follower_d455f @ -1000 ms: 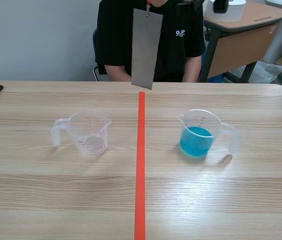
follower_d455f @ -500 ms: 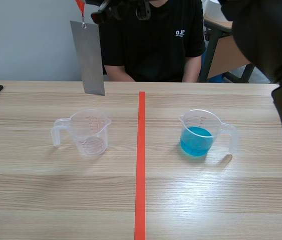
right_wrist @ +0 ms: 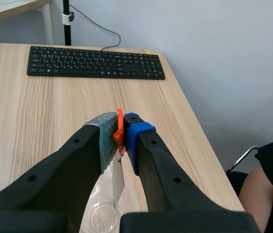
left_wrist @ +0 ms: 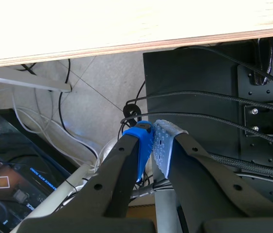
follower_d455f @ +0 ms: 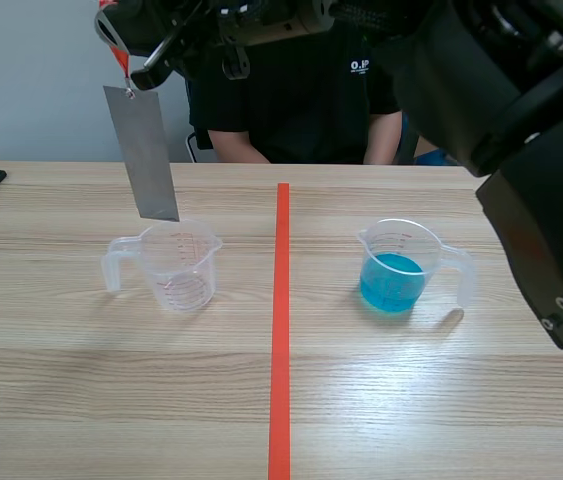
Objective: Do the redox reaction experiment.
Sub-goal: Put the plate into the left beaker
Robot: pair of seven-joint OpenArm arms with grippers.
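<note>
I'm seeing my right gripper (right_wrist: pixel 119 140) clamping the orange tab (right_wrist: pixel 120 127) of the metal sheet (follower_d455f: pixel 143 155), which is hanging just above the empty cup (follower_d455f: pixel 176 265). My left gripper (left_wrist: pixel 153 141) is sitting closed on nothing below the wooden table (follower_d455f: pixel 411 400). A person (follower_d455f: pixel 301 100) is sitting opposite.

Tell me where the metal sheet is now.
Scene view: the metal sheet hangs left of the tape line from the right gripper, its lower edge just above the empty cup.

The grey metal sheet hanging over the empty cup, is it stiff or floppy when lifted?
Probably stiff: the grey metal sheet hangs flat and straight. It likely swings easily, since the right gripper pinches only its orange tag.
</note>
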